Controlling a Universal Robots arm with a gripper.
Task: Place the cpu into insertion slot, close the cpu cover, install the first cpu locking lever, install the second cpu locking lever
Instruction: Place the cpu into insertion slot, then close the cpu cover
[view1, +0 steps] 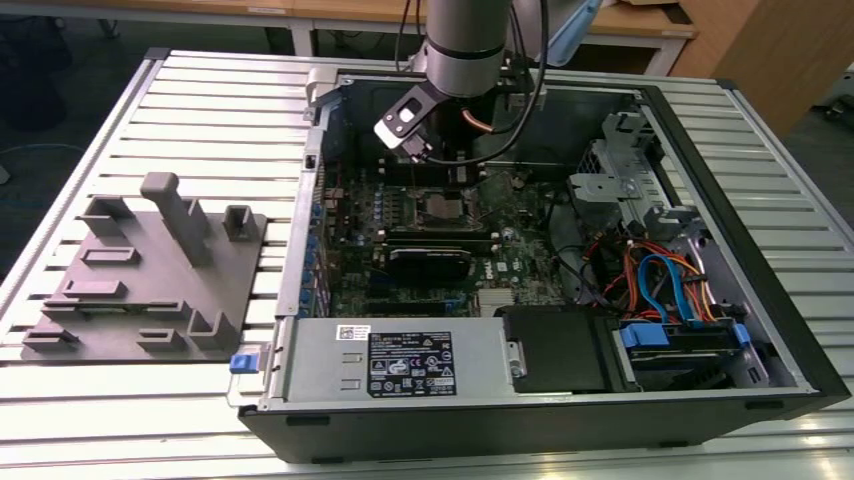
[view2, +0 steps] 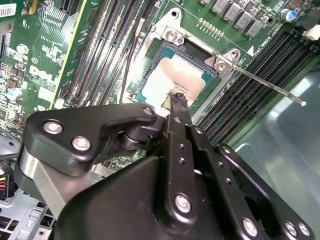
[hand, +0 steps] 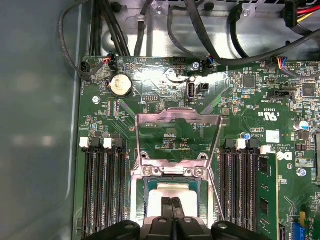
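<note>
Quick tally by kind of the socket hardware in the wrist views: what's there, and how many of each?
cpu: 1
insertion slot: 1
cpu cover: 1
locking levers: 2
Total: 5

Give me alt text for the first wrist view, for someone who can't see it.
The gripper, fingers together, sits over the chip lying in its socket on a green circuit board. The socket's metal cover is flipped open, with rows of black memory slots on either side.
</note>
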